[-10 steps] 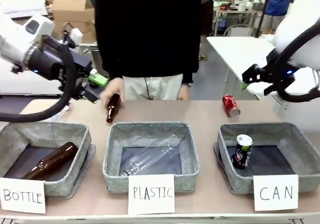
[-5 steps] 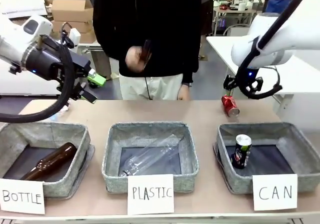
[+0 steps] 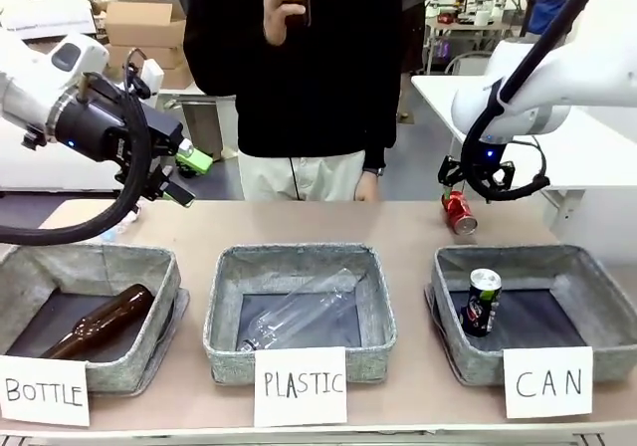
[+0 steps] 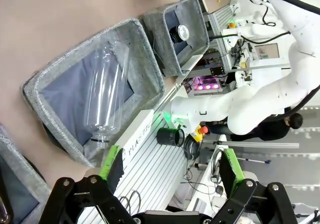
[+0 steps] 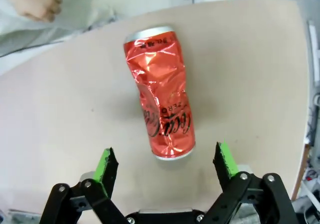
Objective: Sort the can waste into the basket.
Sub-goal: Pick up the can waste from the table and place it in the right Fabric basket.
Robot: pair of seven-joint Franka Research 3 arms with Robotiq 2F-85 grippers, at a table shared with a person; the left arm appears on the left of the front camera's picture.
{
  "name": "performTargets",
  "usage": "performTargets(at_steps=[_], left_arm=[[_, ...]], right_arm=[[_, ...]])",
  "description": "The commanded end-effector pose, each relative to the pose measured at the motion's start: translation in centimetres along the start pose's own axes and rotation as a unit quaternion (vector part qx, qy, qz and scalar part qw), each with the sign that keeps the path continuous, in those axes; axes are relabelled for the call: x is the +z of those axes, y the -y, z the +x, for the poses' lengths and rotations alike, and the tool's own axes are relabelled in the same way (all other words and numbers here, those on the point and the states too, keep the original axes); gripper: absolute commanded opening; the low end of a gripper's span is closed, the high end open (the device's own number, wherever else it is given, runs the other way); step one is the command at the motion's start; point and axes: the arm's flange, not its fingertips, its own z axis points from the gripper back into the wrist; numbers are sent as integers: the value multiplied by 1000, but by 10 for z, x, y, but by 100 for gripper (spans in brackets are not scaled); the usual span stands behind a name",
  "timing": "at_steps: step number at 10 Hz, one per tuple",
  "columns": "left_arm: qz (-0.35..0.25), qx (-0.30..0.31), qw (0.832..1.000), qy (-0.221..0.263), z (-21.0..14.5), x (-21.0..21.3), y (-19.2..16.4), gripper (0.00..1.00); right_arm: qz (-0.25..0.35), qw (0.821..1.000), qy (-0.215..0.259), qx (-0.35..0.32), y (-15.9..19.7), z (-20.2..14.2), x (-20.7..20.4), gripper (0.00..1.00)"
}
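We hold the right gripper (image 5: 165, 166) spread wide above the dented red can (image 5: 160, 91), lying on the table far of the CAN basket (image 3: 453, 351). We should lower squarely, straddling its body, then squeeze gently; crumpled metal may slip.

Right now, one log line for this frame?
stage: approach red can | right gripper: open above it, can lying on table | left gripper: open, idle | black can: upright in CAN basket
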Motion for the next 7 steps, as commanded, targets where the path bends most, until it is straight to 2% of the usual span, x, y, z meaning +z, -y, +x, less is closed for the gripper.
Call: performTargets(at_steps=[1, 3, 5, 6, 7], left_arm=[[3, 1, 1000, -8, -1, 3, 2, 100], [3, 1, 1000, -8, -1, 3, 2, 100], [3, 1, 1000, -8, -1, 3, 2, 100], [3, 1, 1000, -8, -1, 3, 2, 100], [3, 1, 1000, -8, -1, 3, 2, 100]], right_arm=[[4, 1000, -21, -2, 2, 24, -39, 100], [6, 1000, 6, -9, 6, 31, -59, 100], [26, 1000, 1, 3, 6, 25, -58, 100], [18, 1000, 3, 2, 7, 24, -57, 40], [19, 1000, 0, -1, 7, 25, -57, 40]])
